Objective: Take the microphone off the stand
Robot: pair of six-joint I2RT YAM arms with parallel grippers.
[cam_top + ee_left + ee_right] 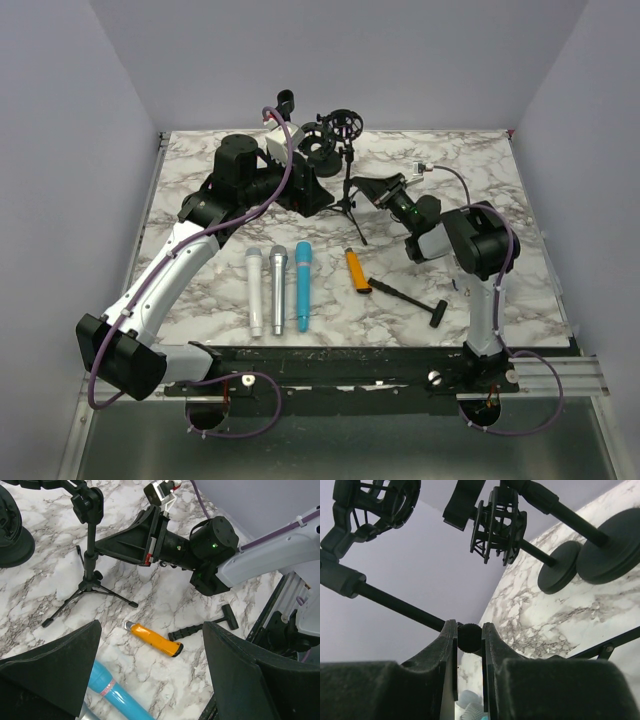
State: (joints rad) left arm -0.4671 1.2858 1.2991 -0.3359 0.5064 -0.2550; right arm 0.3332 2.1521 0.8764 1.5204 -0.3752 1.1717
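A black tripod stand (347, 190) stands at the back centre with a shock mount (345, 124) on top; I see no microphone in it. Three microphones lie side by side on the table: white (255, 291), silver (278, 289) and blue (302, 285). My right gripper (360, 186) is shut on a black knurled knob (469, 638) on the stand's pole (395, 605). My left gripper (318, 198) is wide open and empty, above the table just left of the stand. In the left wrist view, its fingers (55, 670) frame the orange utility knife.
An orange utility knife (357, 271) and a black T-handle tool (410, 299) lie right of the microphones. Two more stands with round bases (607, 550) and mounts (286, 101) stand at the back, behind my left arm.
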